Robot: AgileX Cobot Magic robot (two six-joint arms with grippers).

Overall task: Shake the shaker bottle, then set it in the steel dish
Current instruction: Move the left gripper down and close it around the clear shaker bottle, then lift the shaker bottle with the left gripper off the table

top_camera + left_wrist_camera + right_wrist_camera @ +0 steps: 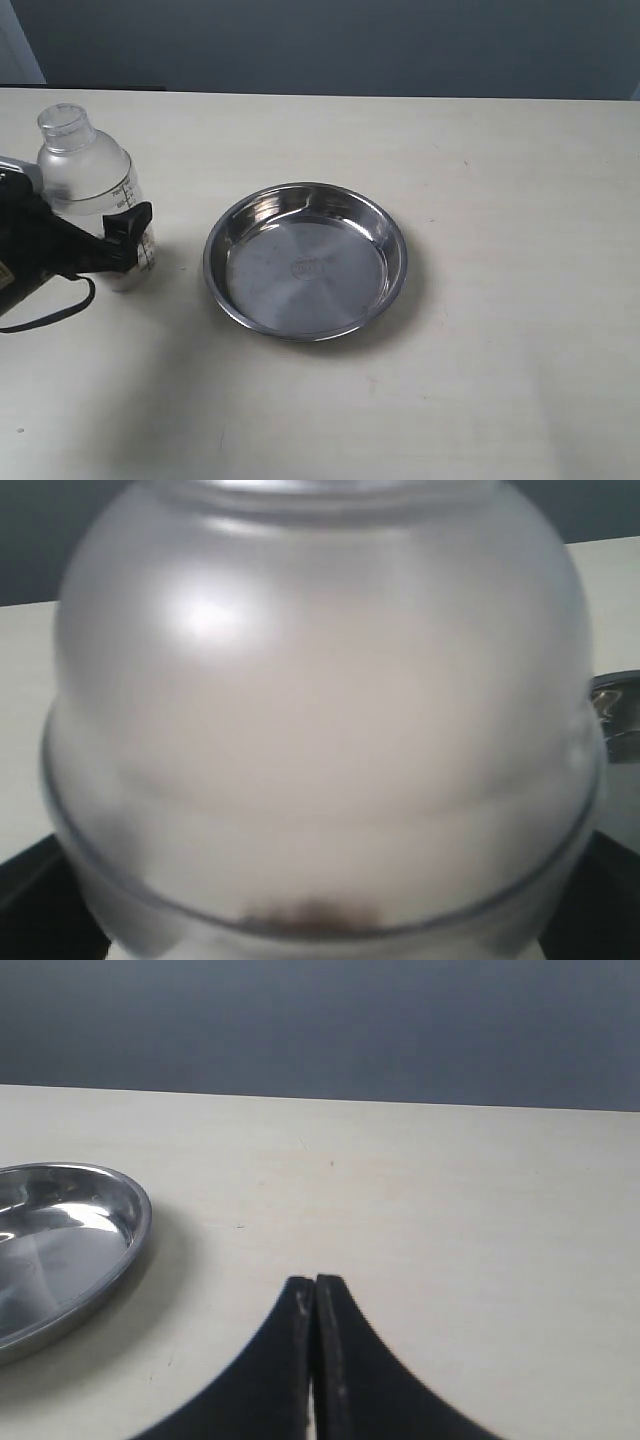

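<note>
The shaker bottle [92, 180] stands upright at the table's left, frosted, with a small round cap and black marks. My left gripper [115, 218] reaches in from the left edge and is shut on the bottle's lower body; one black finger [130, 222] crosses its front and the other is hidden behind. In the left wrist view the shaker bottle [320, 710] fills the frame, with brown granules [315, 915] low inside. The steel dish [300, 265] lies empty just right of the bottle, not touching it. My right gripper [315, 1285] is shut on nothing, over bare table beside the steel dish [60, 1230].
A black cable [50, 310] hangs in a loop from the left arm. The pale table [500, 350] runs wide to the right of the dish. A dark wall [330, 45] lies beyond the table's far edge. The right arm does not show in the exterior view.
</note>
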